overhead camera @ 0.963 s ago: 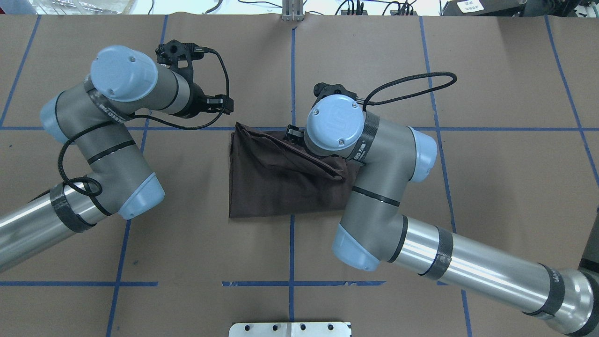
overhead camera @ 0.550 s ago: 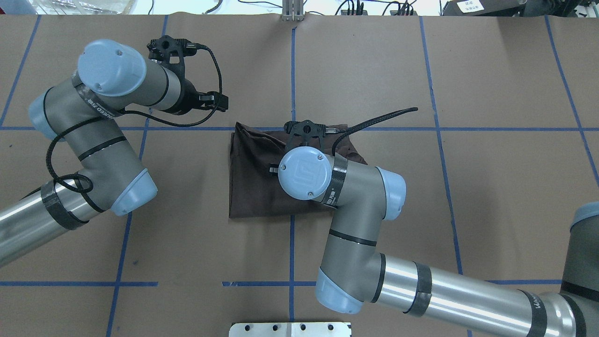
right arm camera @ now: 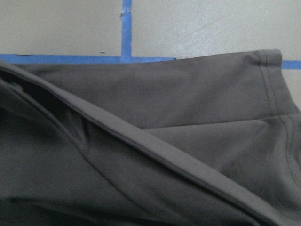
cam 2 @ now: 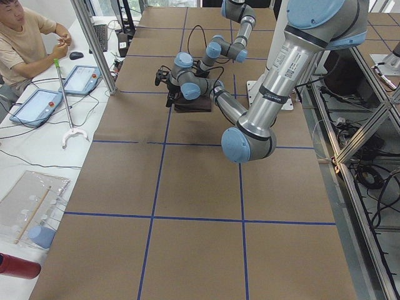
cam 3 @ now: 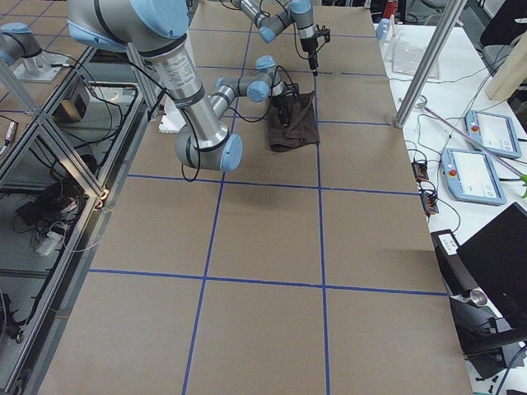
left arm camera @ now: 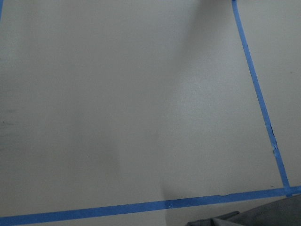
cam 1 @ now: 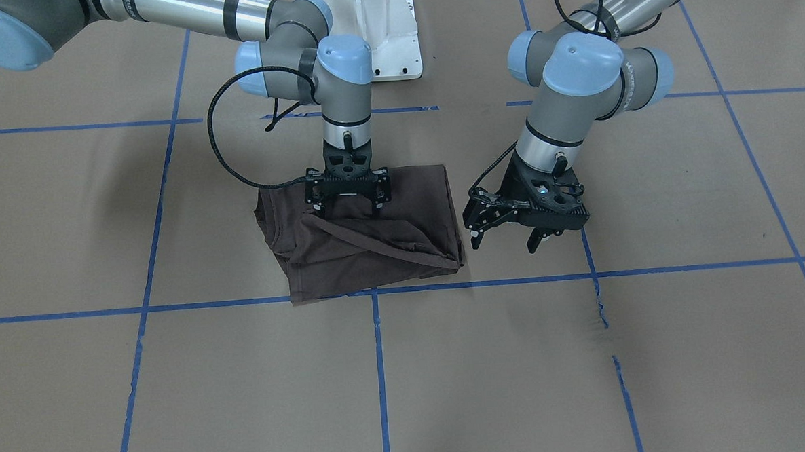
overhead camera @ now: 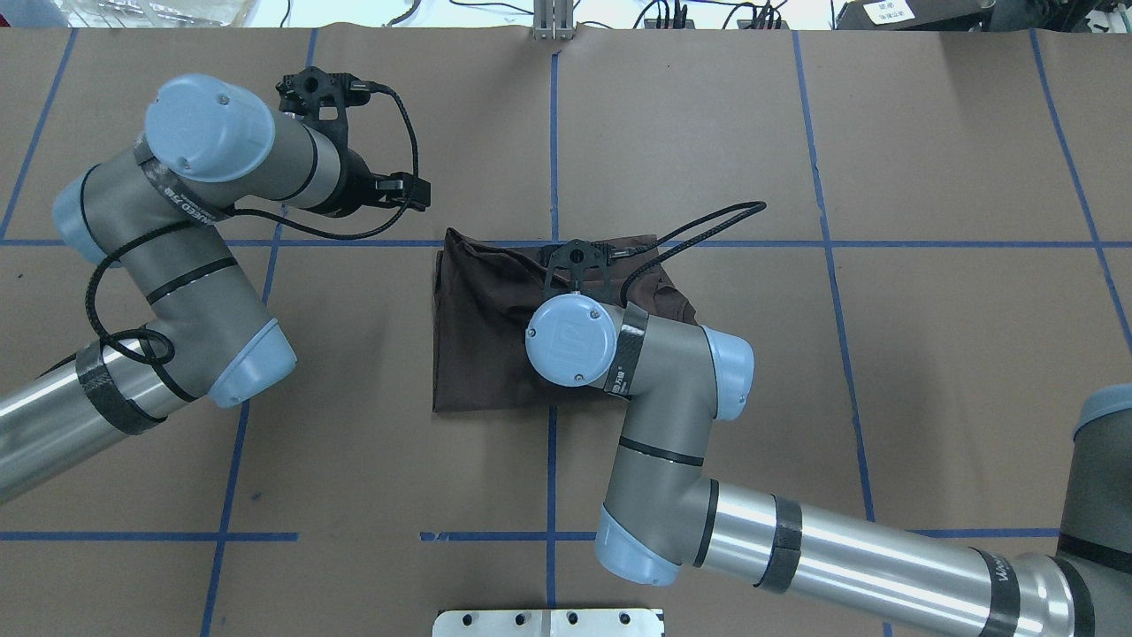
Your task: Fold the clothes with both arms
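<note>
From overhead, the silver-grey right arm with light blue caps (overhead camera: 665, 416) hides the black two-finger right gripper (cam 1: 347, 208) and the middle of the dark brown T-shirt (overhead camera: 478, 336).

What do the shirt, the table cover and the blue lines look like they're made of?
T-shirt: soft matte knit, probably cotton jersey; it drapes in folds and shows stitched hems. Table cover: looks like matte brown kraft paper, flat with faint scuffs. Grid lines: likely blue tape.

This is a robot lab: a paper-covered table (cam 2: 194, 250) gridded in blue tape (cam 2: 200, 220), aluminium framing (cam 2: 359, 134) alongside, and an operator (cam 2: 25, 37) seated by teach pendants (cam 2: 80, 79) on a white bench (cam 2: 31, 144).
</note>
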